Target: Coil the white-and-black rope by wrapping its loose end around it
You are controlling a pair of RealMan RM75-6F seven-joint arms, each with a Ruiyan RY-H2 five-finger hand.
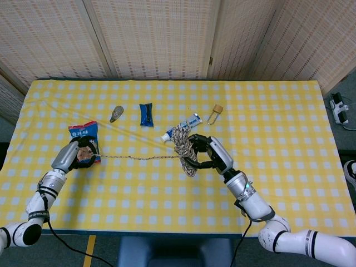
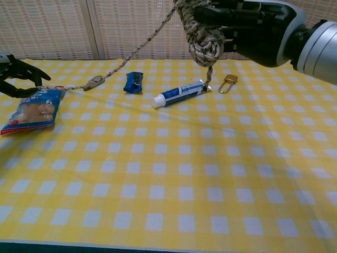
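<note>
Woven screen panels (image 1: pixel 156 33) behind yellow-checked table (image 1: pixel 278 111)

Taut rope (image 1: pixel 139 158) across left-centre path

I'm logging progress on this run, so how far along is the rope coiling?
Partly done. The white-and-black rope already forms a thick wrapped bundle, gripped above the table by the right robot hand. In hand: the left robot hand pinches the loose end, stretched taut between the two hands. Left: that whole stretched length is not yet wound around the bundle.
</note>
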